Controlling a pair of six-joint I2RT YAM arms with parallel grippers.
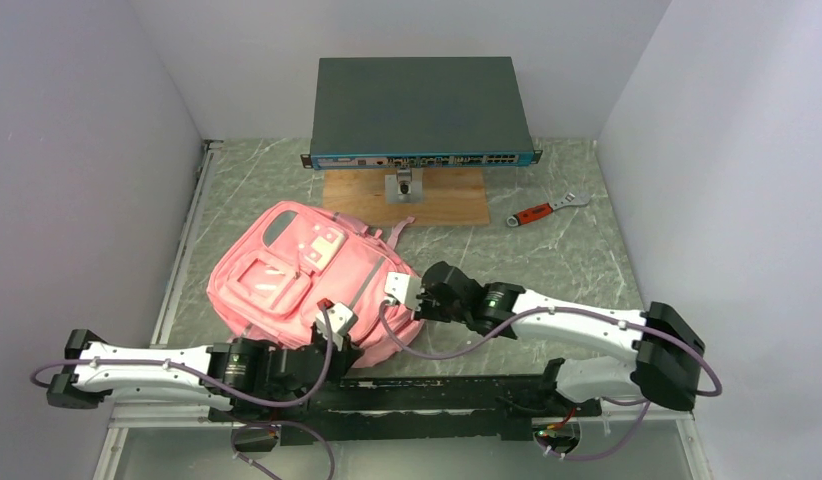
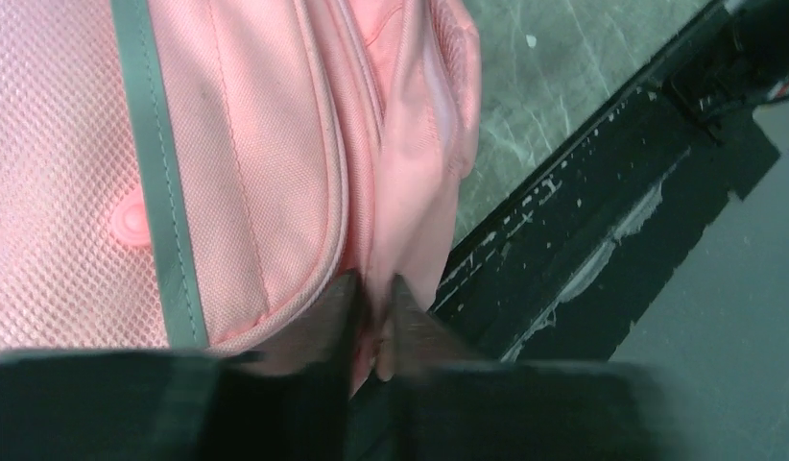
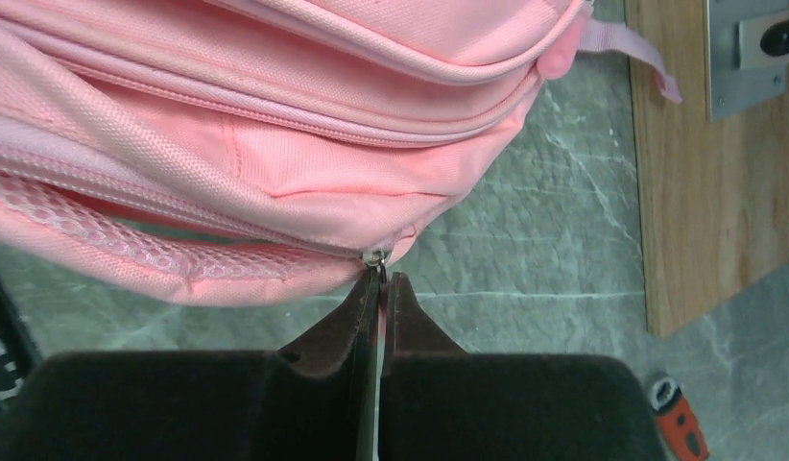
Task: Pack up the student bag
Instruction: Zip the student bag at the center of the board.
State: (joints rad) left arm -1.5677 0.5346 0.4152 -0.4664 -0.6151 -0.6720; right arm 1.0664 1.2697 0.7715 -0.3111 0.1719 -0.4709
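Just ahead of right hand [image 3: 381, 288] (pinching zip pull [image 3: 376, 259]): student bag [image 3: 275, 144].

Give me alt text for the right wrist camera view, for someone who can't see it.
The right gripper pinches the zip pull of the pink bag. The bag lies on a marbled table, with a wooden board at right.

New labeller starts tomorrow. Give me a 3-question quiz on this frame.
1. True or false: the right tool is shut on the zip pull of the student bag.
2. What does the left tool grip? A) a cable B) a fold of the bag's fabric C) nothing
3. In the top view, on which side of the wooden board does the orange-handled wrench lie?

Key: 1 true; 2 B; 3 right.
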